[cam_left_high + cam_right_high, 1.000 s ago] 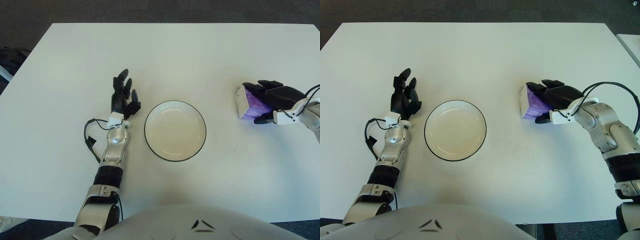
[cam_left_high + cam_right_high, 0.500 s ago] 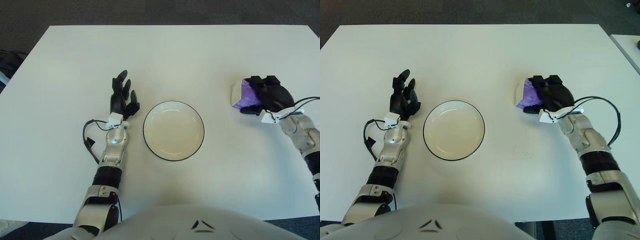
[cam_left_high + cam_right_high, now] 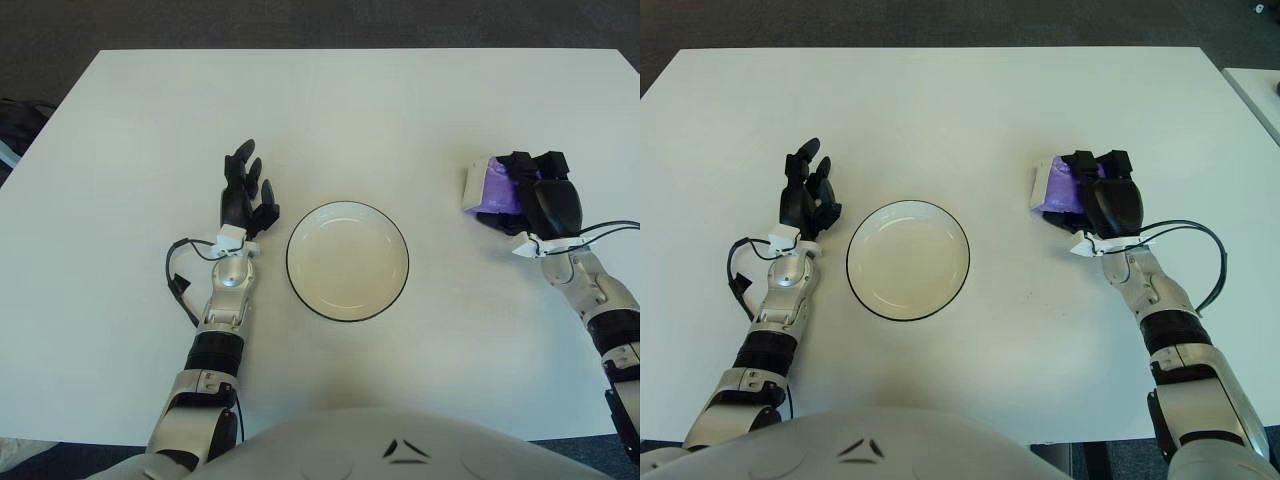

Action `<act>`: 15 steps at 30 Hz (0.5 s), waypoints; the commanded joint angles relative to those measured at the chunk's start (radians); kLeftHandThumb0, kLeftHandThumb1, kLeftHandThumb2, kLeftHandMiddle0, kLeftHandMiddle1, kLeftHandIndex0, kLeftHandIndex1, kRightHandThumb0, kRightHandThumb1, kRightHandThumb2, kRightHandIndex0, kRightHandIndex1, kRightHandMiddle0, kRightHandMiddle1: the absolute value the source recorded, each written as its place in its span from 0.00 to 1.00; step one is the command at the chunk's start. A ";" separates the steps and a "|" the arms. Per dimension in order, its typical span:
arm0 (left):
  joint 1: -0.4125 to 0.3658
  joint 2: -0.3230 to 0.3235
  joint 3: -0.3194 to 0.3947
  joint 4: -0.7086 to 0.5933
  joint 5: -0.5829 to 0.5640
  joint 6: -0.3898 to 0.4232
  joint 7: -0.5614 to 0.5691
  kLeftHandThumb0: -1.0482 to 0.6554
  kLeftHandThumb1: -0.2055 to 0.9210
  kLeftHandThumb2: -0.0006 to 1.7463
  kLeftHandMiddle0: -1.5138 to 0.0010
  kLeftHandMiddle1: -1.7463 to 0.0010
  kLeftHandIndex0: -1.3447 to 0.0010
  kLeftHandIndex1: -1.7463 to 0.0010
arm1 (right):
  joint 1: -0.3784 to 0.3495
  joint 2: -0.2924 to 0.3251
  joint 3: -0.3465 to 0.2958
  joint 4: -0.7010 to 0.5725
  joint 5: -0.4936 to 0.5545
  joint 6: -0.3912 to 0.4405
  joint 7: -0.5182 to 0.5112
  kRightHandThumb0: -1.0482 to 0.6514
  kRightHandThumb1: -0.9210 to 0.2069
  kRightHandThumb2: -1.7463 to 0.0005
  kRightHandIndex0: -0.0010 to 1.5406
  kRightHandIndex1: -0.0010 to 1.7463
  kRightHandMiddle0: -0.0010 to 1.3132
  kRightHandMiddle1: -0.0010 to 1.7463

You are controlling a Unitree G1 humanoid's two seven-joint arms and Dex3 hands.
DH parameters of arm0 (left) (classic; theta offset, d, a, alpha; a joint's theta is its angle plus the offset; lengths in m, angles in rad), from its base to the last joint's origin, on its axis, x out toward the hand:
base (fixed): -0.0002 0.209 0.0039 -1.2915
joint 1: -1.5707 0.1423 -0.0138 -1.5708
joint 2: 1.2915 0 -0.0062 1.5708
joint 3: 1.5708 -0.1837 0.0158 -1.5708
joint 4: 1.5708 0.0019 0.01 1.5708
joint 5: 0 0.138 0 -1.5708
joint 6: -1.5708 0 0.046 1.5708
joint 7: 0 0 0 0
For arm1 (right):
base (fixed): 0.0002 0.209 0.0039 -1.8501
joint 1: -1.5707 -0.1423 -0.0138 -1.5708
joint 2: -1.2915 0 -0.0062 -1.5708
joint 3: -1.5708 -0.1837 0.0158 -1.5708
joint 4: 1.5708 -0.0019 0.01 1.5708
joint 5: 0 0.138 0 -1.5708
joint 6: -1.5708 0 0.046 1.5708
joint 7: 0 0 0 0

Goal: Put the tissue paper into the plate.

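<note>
The black fingers (image 3: 1086, 165) of the right hand (image 3: 1108, 200) are curled over a purple and white packet of tissue paper (image 3: 1052, 189), pinching it from above and from the robot's right, so that only the packet's left end and a strip of its purple face show past them. The packet rests on the white desk (image 3: 970, 100), well to the right of the round white plate with a thin dark rim (image 3: 908, 260), and apart from it. Behind the right hand, the silver forearm (image 3: 1145, 290) runs back toward the robot's body, with a thin black cable (image 3: 1210, 262) looping off its outer side.

The fingers (image 3: 240, 175) of the left hand (image 3: 246, 200) are relaxed and loosely spread, pointing away from the robot and holding nothing. This hand lies on the desk just beside the plate's left edge, not touching it. The plate sits near the middle of the desk with nothing in it
</note>
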 commanded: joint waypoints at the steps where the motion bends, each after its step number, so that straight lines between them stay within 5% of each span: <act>1: 0.116 0.006 0.002 0.098 0.025 0.001 0.001 0.24 1.00 0.45 0.73 1.00 1.00 0.60 | 0.046 0.028 0.056 0.042 -0.046 -0.017 0.004 0.57 0.63 0.20 0.86 1.00 0.85 1.00; 15: 0.114 0.003 0.000 0.096 0.029 0.004 0.008 0.22 1.00 0.45 0.72 1.00 1.00 0.58 | 0.049 0.043 0.016 -0.037 -0.008 -0.005 -0.037 0.56 0.63 0.21 0.85 1.00 0.84 1.00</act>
